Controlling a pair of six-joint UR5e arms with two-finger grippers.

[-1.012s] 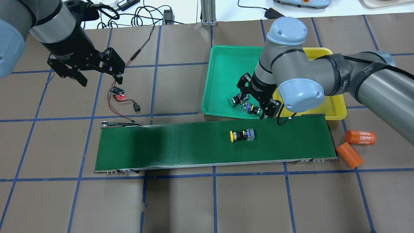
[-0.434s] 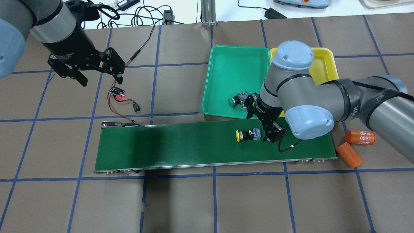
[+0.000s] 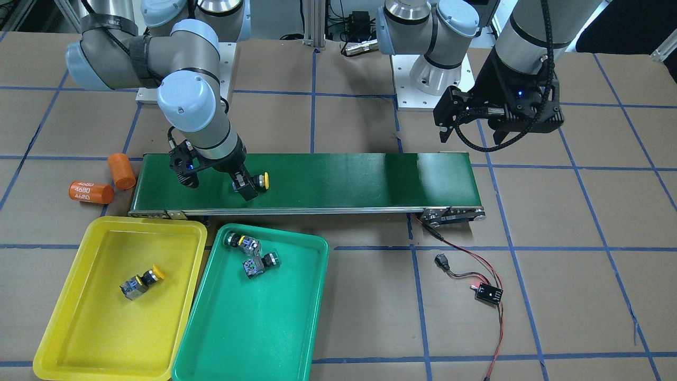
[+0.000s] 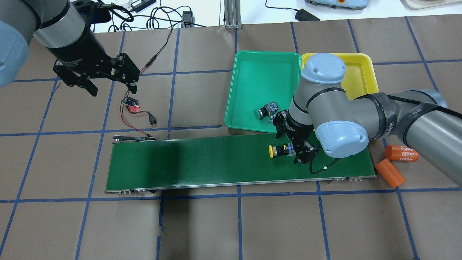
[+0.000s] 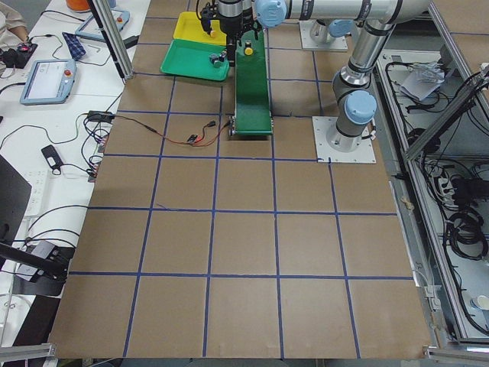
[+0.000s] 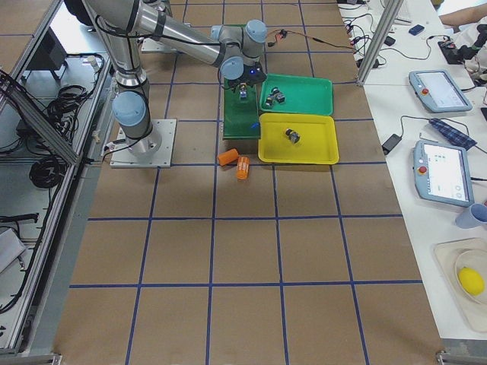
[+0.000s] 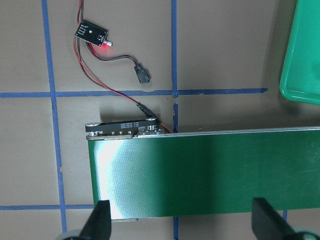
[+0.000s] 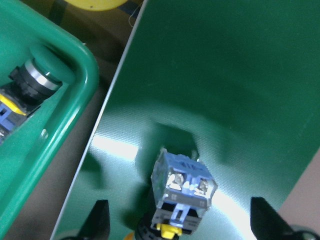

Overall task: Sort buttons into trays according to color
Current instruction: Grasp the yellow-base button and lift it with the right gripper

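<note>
Hovering low over the conveyor belt (image 4: 198, 162), the right gripper (image 3: 216, 185) has its jaws spread wide and grasps nothing. Directly below it a yellow-capped button (image 4: 278, 150) lies on its side on the belt. In the wrist view its blue-grey contact block sits between the two fingertips (image 8: 100, 220) with a gap to either one, and its cap is turned toward the left gripper's side. Just ahead of the right gripper, past the belt's far edge, the green tray (image 4: 252, 65) holds a green-capped button (image 4: 262, 112) and, nearer the gripper by the tray's rim, a second green button (image 8: 40, 75); the two lie just beside each other. Ahead and to the right of this gripper, just beside the green tray, the yellow tray (image 3: 69, 317) holds another yellow button (image 3: 142, 281). Farther to the gripper's right, off the belt's end, an orange cylinder marked 4680 (image 4: 401, 153) and another orange cylinder (image 4: 389, 172) lie on the table. The left gripper (image 4: 110, 86) hangs well apart above the belt's other end, released and empty, its fingers wide. Ahead of it lies a small circuit board (image 7: 92, 34) with a red light and red and black wires running to the belt's end.
</note>
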